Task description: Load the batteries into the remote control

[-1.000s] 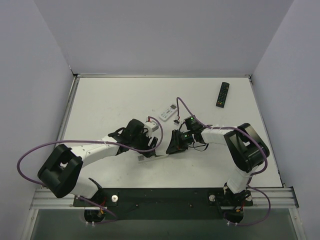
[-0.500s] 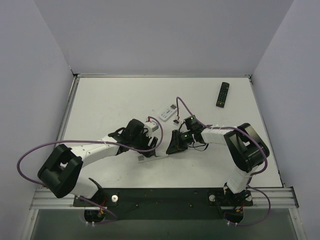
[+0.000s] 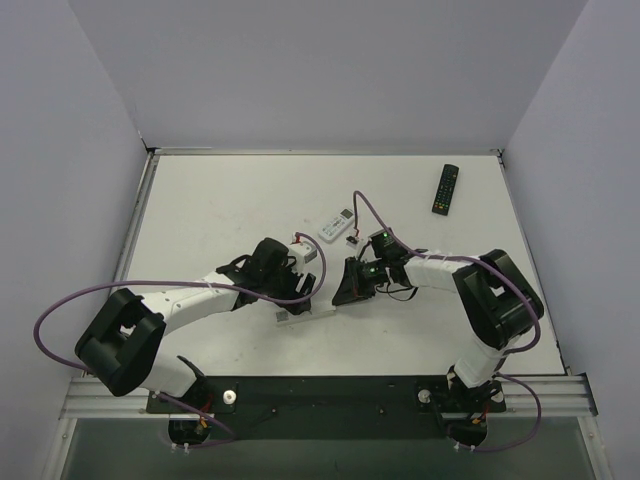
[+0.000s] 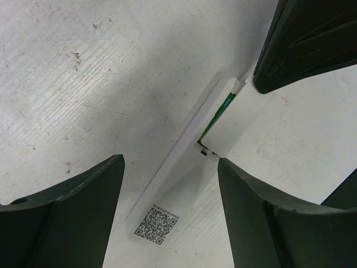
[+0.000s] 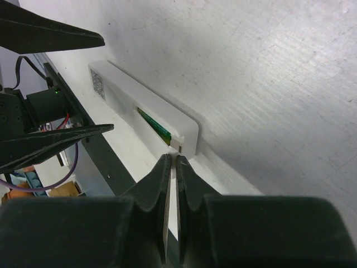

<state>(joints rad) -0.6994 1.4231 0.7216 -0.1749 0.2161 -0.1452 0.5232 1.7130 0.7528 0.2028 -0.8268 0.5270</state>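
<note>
The slim white remote control (image 5: 162, 111) lies flat on the white table (image 3: 220, 200), near the front and between the two arms. Its battery slot faces up and is still partly covered by its tilted white lid. A green battery (image 4: 220, 114) sits lengthwise inside the slot, and only a thin strip of it shows.

The left gripper (image 4: 170, 167) straddles the remote with its jaws wide apart, one dark finger on each side of the body. From here I cannot tell whether either finger touches it. The right gripper (image 5: 172, 159) has its fingers pressed together with the thin edge of the lid between them. Its tips are right at the end of the remote, just beside the slot.

The only marking on the remote is a small square QR-code label (image 4: 158, 223) near the end away from the slot, and no lettering on it can be read. Farther back lie a wider white remote (image 3: 335, 225) and a black remote (image 3: 445, 188). Their markings are too small to read.
</note>
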